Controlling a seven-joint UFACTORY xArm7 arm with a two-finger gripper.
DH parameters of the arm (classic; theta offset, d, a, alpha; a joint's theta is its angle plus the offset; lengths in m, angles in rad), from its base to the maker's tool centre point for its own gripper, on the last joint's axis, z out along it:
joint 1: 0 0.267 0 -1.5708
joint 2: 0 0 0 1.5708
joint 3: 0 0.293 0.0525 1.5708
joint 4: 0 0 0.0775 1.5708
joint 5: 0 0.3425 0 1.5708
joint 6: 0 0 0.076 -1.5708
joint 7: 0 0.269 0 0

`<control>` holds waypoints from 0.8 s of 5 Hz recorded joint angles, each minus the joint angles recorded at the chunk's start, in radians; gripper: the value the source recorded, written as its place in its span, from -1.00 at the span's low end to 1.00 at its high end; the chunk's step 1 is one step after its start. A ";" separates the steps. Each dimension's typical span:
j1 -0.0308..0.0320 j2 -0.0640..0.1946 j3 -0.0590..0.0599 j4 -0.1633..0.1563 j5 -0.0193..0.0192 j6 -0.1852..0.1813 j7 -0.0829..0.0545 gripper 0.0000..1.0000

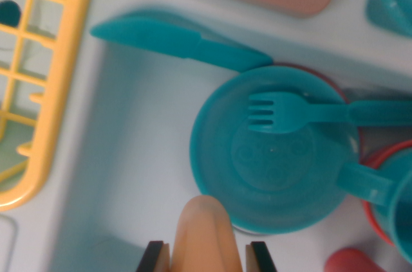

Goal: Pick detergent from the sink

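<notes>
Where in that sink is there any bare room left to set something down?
The clearest bare patch is the sink floor on the wrist view's left, bordered by the yellow rack, the teal knife above and the teal plate. The right is crowded: the plate with a fork on it, a cup and red pieces. The claw grips an orange item.

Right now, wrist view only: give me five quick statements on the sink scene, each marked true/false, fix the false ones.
1. A teal fork lies across the teal plate. True.
2. The teal knife lies flat on the plate. False: it sits above the plate in the wrist view, only its handle end reaching the plate's rim.
3. The tool has a peach-orange detergent bottle between its fingers. True.
4. The yellow rack is on the wrist view's right. False: it is on the left.
5. The plate is red. False: it is teal.
</notes>
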 joint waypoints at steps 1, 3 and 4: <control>0.0003 -0.013 0.000 0.031 -0.0008 0.044 0.000 1.00; 0.0005 -0.026 0.001 0.064 -0.0016 0.090 0.001 1.00; 0.0005 -0.026 0.001 0.064 -0.0016 0.090 0.001 1.00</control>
